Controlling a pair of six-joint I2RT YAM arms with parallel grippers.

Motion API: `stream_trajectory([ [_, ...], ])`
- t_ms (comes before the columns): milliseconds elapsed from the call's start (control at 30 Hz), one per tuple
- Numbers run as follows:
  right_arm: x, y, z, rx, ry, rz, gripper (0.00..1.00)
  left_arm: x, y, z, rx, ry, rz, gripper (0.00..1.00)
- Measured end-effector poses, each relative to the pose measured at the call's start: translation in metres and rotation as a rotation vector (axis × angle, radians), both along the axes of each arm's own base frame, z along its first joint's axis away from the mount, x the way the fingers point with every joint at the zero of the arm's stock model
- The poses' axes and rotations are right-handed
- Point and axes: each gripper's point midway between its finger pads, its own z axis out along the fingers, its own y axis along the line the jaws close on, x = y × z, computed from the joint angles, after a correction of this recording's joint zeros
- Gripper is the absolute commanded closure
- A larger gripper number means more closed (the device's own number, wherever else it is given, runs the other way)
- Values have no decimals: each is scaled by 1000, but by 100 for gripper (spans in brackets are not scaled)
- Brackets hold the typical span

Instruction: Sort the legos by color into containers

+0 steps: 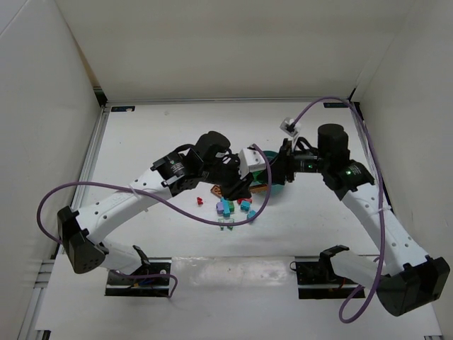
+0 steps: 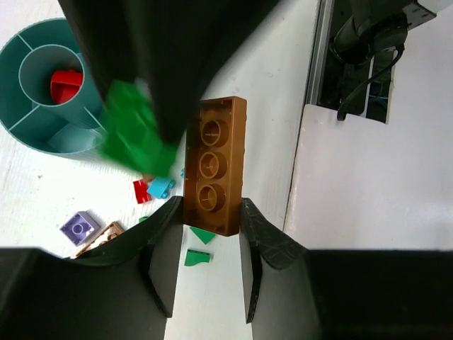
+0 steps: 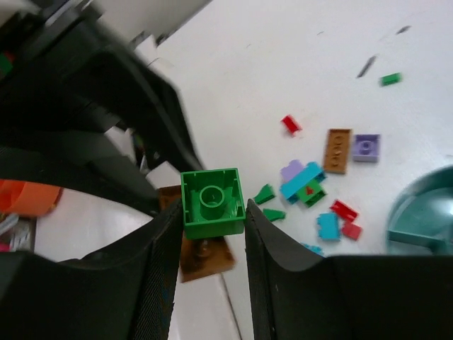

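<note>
Above the middle of the worktop point(image 1: 156, 127), your left gripper point(image 2: 210, 212) is clamped on a glossy brown oblong brick point(image 2: 214, 152) with three round hollows, and your right gripper point(image 3: 211, 214) pinches a square green brick point(image 3: 212, 195). Small loose legos point(image 1: 230, 207) lie scattered beside the round, walled teal bowl point(image 2: 32, 122), a red brick point(image 2: 65, 85) in its central cup.

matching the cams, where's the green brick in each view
Top external: green brick, partly hidden, between the two grippers near the middle.
Left wrist: green brick, blurred, upper left of centre.
Right wrist: green brick at centre, in the right gripper.
Shared landmark: teal bowl.
</note>
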Motion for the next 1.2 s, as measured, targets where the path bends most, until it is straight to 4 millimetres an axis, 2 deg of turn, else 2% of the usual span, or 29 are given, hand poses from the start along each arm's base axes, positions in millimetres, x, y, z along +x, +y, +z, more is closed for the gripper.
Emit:
stream_trajectory([
  [67,13,-8,5,22,5,-70,100,1,1,-1,-3,-3,8,96],
  [200,45,-37,12,72,12,-244,100,1,3,-7,7,4,25,97],
  [400,66,-59,11,68,27,-410,100,5,5,-16,23,16,66,98],
  [533,81,-76,-13,-15,88,-557,100,19,10,-21,39,15,166,98],
  [700,97,-99,-59,-174,205,-723,100,58,29,-18,8,67,373,98],
  [767,98,-102,-77,-259,245,-748,100,75,40,-20,-2,104,451,98],
  [867,96,-95,-100,-397,269,-734,100,94,46,-26,4,149,522,98],
  [1033,83,-78,-125,-576,262,-672,100,96,45,-38,28,197,546,98],
  [1200,88,-82,-133,-650,269,-689,100,96,45,-38,24,210,551,98],
])
